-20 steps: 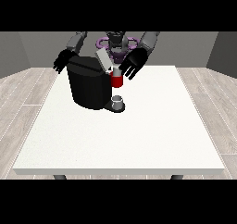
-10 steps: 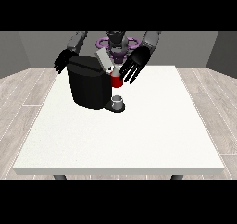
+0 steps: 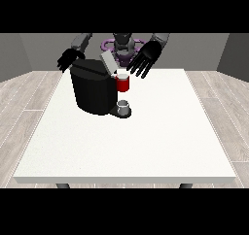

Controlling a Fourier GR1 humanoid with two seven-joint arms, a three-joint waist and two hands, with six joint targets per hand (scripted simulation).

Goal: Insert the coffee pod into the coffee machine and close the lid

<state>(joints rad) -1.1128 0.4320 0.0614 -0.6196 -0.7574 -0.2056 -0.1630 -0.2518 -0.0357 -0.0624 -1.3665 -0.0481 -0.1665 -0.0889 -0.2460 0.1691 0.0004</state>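
While the coffee machine (image 3: 96, 91) stands at the far left of the white surface (image 3: 146, 142), its lid (image 3: 108, 62) is tilted up, so the closing step is not yet done. The hand at the view's right (image 3: 145, 58) hovers above and just right of the machine's top with fingers spread and straight, grasping nothing; I judge it is drawing back after letting go of the pod. The hand at the view's left (image 3: 69, 59) hangs behind the machine's far left corner, fingers relaxed and drooping, also released. A red thing at the machine (image 3: 123, 84) sits under the lid. A small grey thing (image 3: 123, 106) rests on the machine's base; whether that is the pod I cannot tell.
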